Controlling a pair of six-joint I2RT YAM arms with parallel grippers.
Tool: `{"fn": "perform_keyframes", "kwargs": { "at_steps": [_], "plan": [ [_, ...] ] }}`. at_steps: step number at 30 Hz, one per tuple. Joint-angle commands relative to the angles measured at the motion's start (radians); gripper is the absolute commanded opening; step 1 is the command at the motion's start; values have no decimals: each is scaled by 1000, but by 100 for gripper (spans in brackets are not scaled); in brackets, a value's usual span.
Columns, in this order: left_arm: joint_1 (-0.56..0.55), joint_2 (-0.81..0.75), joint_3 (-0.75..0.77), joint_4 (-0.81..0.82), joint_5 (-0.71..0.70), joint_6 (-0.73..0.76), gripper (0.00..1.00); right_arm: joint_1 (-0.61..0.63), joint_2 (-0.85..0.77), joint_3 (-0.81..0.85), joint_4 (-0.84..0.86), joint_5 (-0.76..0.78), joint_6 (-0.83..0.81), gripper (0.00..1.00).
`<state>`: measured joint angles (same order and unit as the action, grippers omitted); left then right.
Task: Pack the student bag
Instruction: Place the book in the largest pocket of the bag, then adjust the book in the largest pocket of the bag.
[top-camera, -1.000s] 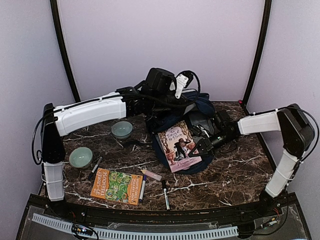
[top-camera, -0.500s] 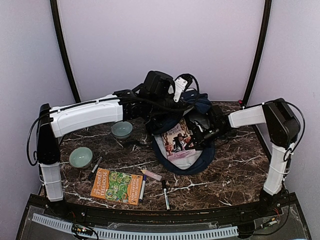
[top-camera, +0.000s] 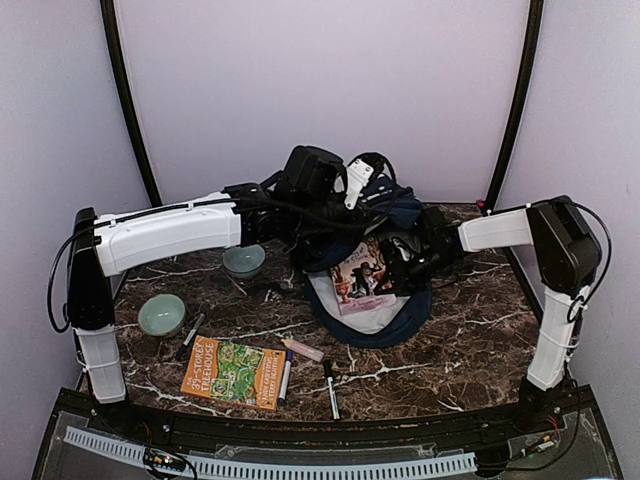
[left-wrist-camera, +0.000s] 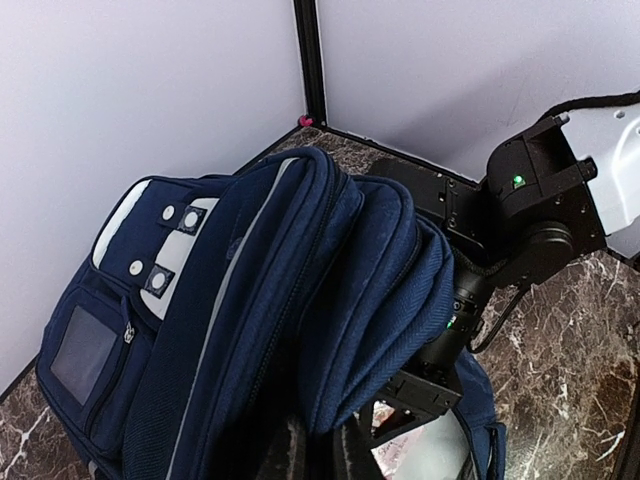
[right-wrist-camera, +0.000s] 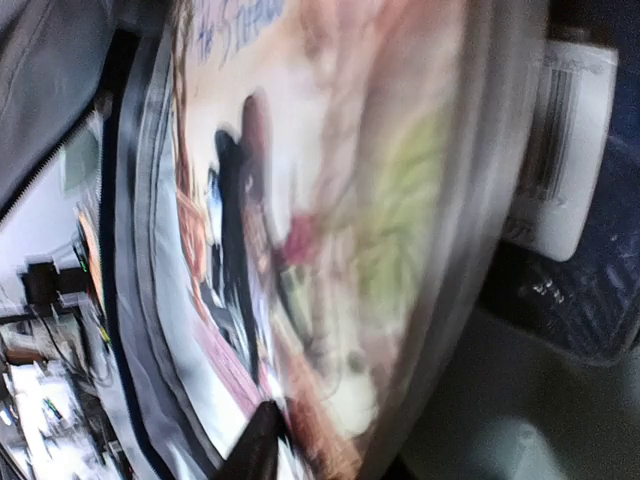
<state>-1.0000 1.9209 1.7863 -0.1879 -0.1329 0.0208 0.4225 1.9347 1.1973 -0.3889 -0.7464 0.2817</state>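
Observation:
The navy student bag (top-camera: 392, 212) lies at the back centre, its lower part (top-camera: 405, 322) spread open and showing pale lining. My left gripper (top-camera: 335, 218) is shut on the bag's upper flap and holds it raised; in the left wrist view its dark fingers (left-wrist-camera: 290, 452) pinch the blue fabric (left-wrist-camera: 250, 290). My right gripper (top-camera: 402, 268) is letting go of a picture book (top-camera: 360, 275) that is partly inside the opening. The book's cover (right-wrist-camera: 330, 200) fills the right wrist view, with one dark fingertip (right-wrist-camera: 255, 448) against it. The right arm (left-wrist-camera: 530, 215) reaches under the flap.
Two green bowls (top-camera: 244, 259) (top-camera: 161, 313) stand on the left. An orange-green book (top-camera: 234, 372), a pink tube (top-camera: 302, 349), a black marker (top-camera: 330, 388) and another marker (top-camera: 191, 335) lie at the front. The walls stand close behind the bag.
My right gripper has carried the book back and down, from lying over the bag's front into the opening under the raised flap. The left arm has kept holding the flap.

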Motion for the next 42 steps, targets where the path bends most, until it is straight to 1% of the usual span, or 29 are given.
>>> {"fn": "perform_keyframes", "kwargs": {
  "at_steps": [1, 2, 4, 8, 13, 18, 19, 24, 29, 30, 32, 34, 37, 40, 42],
  "plan": [
    [-23, -133, -23, 109, 58, 9, 0, 17, -55, 15, -45, 94, -98, 29],
    [-23, -141, -35, 115, 62, 8, 0, 21, -62, 25, -79, 94, -138, 33],
    [-23, -154, -54, 120, 67, 9, 0, 24, -90, 22, -119, 115, -200, 37],
    [-23, -187, -119, 135, 43, 10, 0, 24, -188, -37, -144, 213, -303, 39],
    [-23, -263, -261, 220, 60, -30, 0, 27, -308, -98, -201, 264, -440, 40],
    [-23, -293, -307, 237, 60, -42, 0, 29, -329, -147, -257, 279, -539, 43],
    [-23, -295, -311, 240, 64, -48, 0, 30, -333, -174, -249, 264, -550, 42],
    [-23, -296, -323, 256, 90, -90, 0, 47, -506, -312, -164, 207, -616, 39],
    [-23, -289, -342, 268, 107, -101, 0, 95, -647, -357, -163, 219, -736, 39],
    [-23, -288, -340, 263, 110, -102, 0, 112, -657, -359, -167, 242, -754, 38],
    [-23, -284, -338, 250, 112, -106, 0, 169, -664, -363, -154, 367, -771, 36],
    [-23, -283, -330, 235, 113, -112, 0, 208, -655, -360, -156, 438, -782, 33],
    [-23, -289, -336, 253, 127, -110, 0, 240, -657, -371, -124, 463, -795, 32],
    [-23, -297, -373, 289, 148, -94, 0, 279, -651, -387, -52, 491, -844, 35],
    [-23, -292, -362, 254, 152, -94, 0, 306, -623, -373, -13, 523, -864, 37]
  ]
}}
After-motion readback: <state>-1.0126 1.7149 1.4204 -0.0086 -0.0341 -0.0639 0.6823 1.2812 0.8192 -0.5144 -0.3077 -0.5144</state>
